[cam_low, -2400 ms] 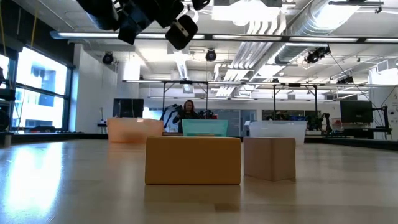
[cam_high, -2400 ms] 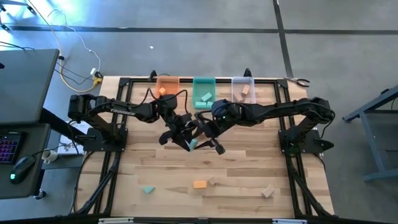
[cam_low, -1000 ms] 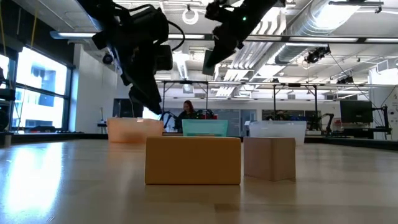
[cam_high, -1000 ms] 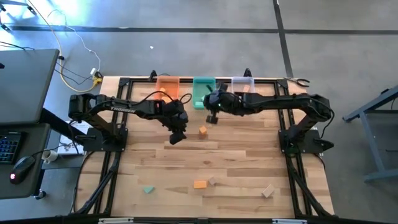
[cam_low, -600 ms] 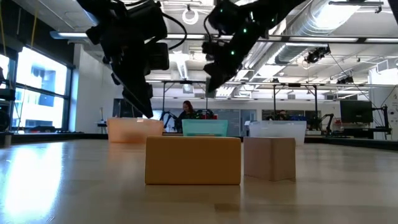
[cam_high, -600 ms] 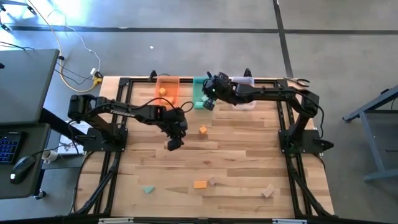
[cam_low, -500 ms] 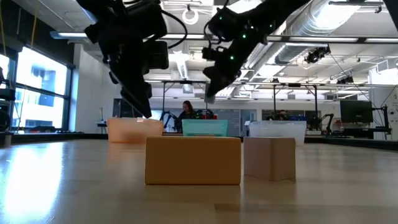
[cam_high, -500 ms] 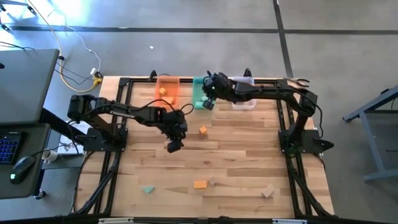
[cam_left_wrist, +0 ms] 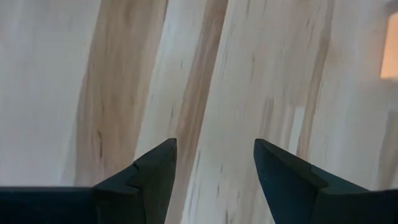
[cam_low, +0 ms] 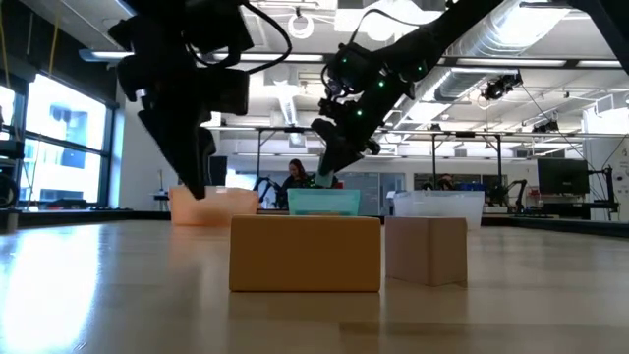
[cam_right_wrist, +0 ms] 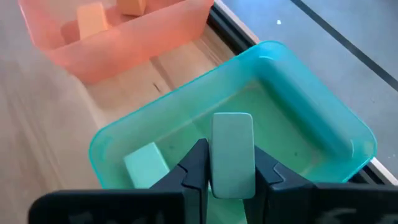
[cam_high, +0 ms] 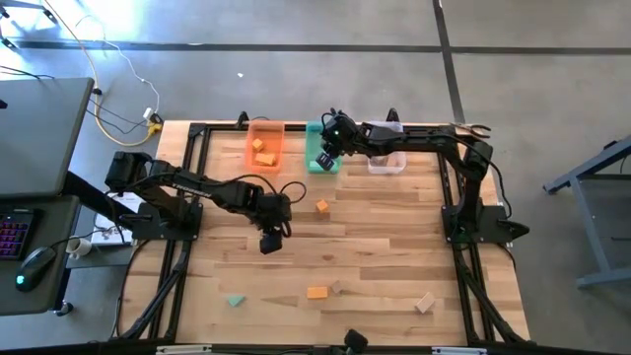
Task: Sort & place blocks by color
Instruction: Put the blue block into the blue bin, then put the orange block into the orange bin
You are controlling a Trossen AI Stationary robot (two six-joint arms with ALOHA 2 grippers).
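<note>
My right gripper (cam_right_wrist: 231,163) hangs over the green bin (cam_right_wrist: 292,68), shut on a pale teal-green block (cam_right_wrist: 232,134). The high view shows it (cam_high: 322,161) above that bin (cam_high: 325,130). Another teal block (cam_right_wrist: 146,163) lies on the bin's floor. The orange bin (cam_right_wrist: 143,37) holds orange blocks (cam_right_wrist: 91,18). My left gripper (cam_left_wrist: 214,163) is open above bare wood near the table's middle (cam_high: 269,240). An orange cube (cam_high: 322,206) rests on the table to the right of it. My right gripper pinches the teal-green block between its two fingers, by its two long sides (cam_right_wrist: 214,155). The fingers come from above, slanting toward the far edge. The block stands lengthwise along the fingers, its free end (cam_right_wrist: 232,118) past their tips, lifted clear above the bin's floor.
A clear bin (cam_high: 386,158) stands right of the green one at the far edge. Near the near edge lie a teal block (cam_high: 235,300), an orange brick (cam_high: 316,292) and two wood blocks (cam_high: 337,287), (cam_high: 425,303). A person sits in the room behind (cam_low: 296,173).
My right gripper has carried the teal block toward the far edge and down over the green bin, having closed on it. My left gripper has moved slightly left, away from the orange cube, and has come lower.
</note>
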